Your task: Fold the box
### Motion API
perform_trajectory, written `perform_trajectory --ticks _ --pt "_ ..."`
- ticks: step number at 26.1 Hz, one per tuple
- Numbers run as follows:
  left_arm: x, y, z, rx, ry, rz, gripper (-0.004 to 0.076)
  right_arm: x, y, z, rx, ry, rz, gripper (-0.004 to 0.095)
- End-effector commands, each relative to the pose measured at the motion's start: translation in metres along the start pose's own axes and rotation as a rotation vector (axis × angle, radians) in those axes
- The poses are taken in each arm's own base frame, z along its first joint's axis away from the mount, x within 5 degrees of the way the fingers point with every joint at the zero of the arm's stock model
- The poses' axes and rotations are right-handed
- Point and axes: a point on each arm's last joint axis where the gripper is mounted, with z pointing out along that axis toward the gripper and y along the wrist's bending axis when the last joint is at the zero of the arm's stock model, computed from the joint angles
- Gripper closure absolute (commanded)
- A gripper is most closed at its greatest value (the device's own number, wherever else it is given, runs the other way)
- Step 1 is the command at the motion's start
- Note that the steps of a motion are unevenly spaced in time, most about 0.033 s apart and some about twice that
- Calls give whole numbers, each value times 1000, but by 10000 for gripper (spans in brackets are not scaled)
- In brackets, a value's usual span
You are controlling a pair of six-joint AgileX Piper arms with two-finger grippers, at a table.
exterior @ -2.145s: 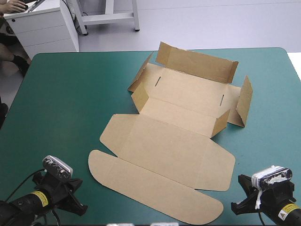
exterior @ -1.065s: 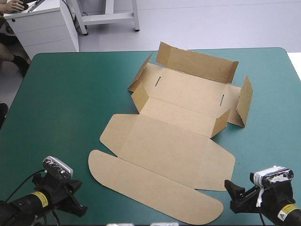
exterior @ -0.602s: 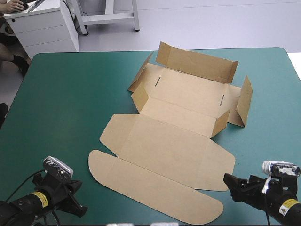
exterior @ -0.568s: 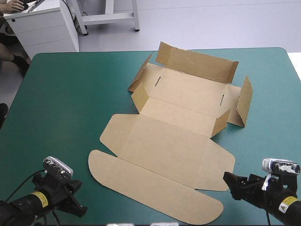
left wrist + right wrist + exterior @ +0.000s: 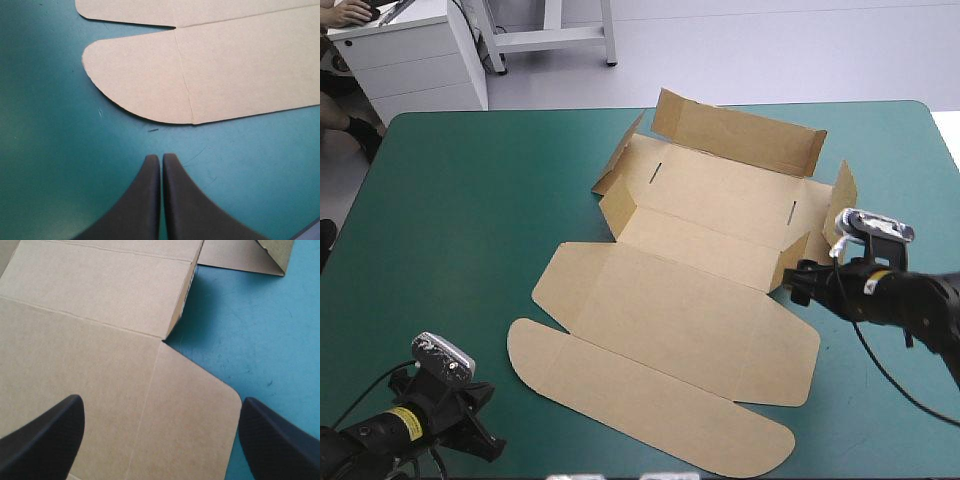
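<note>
The brown box [image 5: 690, 310] lies in the middle of the table, its lid and rounded front flap flat. Its far wall [image 5: 735, 135] and side flaps stand raised. My right gripper [image 5: 798, 282] hovers at the box's right side, next to the short raised flap [image 5: 792, 262]. In the right wrist view this gripper [image 5: 161, 402] is open above the lid's right-hand tab [image 5: 190, 410], with nothing between the fingers. My left gripper [image 5: 488, 440] rests near the front left corner. It is shut [image 5: 161, 157], with the rounded flap [image 5: 145, 75] a short way ahead.
Teal-green cover [image 5: 450, 220] stretches wide to the left of the box. A narrower strip of it [image 5: 890, 180] runs between the box and the table's right edge. The box's rounded flap reaches close to the front edge.
My right arm has swung from the front right corner forward and inward to the box's right side. The left arm and the box have not moved.
</note>
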Motion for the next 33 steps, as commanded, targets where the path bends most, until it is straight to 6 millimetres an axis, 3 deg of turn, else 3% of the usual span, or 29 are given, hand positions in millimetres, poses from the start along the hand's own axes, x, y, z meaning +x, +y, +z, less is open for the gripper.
perform_trajectory --ticks 1,6,12,18,22,27,31,33 --pt "-11 0 -4 6 -58 -5 731 -33 12 10 -10 -48 7 130" --pt "-10 0 -4 7 -53 -5 731 -70 11 59 60 85 104 130" --pt "-10 0 -4 7 -53 -5 731 -79 -9 113 129 208 169 146" --pt "-10 0 -4 7 -53 -5 731 -81 -12 132 130 205 166 146" --pt "-10 0 -4 7 -53 -5 731 -85 -11 134 117 160 165 170" --pt "-10 0 -4 7 -53 -5 731 -88 -11 134 110 134 164 328" --pt "-10 0 -4 7 -53 -5 731 -87 -11 136 112 138 165 601" --pt "-10 0 -4 7 -53 -5 731 -87 -11 137 114 146 166 692"
